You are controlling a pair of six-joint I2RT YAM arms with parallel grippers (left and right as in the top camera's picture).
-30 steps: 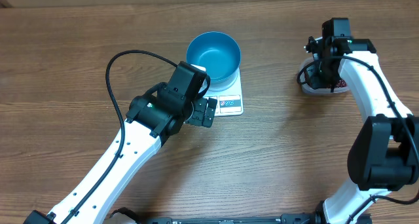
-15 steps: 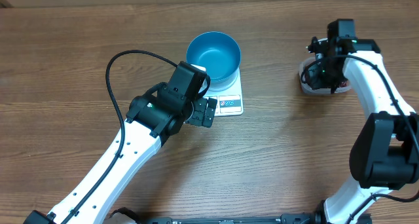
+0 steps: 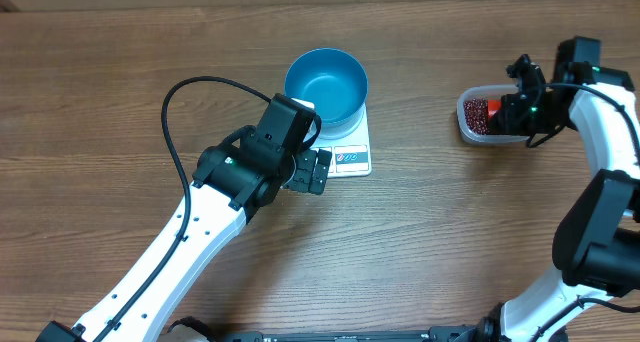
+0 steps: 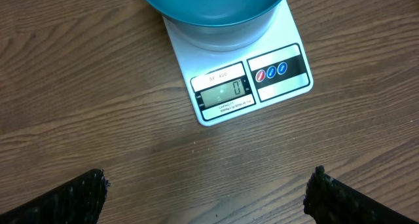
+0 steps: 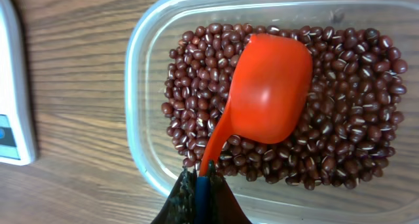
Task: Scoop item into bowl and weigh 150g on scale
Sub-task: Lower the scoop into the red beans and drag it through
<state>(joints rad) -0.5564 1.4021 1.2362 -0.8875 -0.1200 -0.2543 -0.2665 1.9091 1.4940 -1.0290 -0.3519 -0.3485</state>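
**Scoop resting on the beans, nothing loaded yet**

My right fingers point(image 5: 190, 198) are clamped tight on the handle of the red scoop point(image 5: 268, 86), whose cup lies on the beans point(image 5: 196, 86) in the clear tub point(image 5: 141, 67). That is well apart from the blue bowl point(image 3: 326, 84), which sits empty on the scale point(image 4: 252, 86); the display point(image 4: 222, 91) reads zero. My left fingers point(image 3: 312, 170) are spread to their widest, holding nothing, above the table point(image 3: 100, 82) just beside the scale. I cannot tell whether the cup faces up or down. I judge it best to dip the leading edge under the heap, level the cup before lifting, and carry it slowly.
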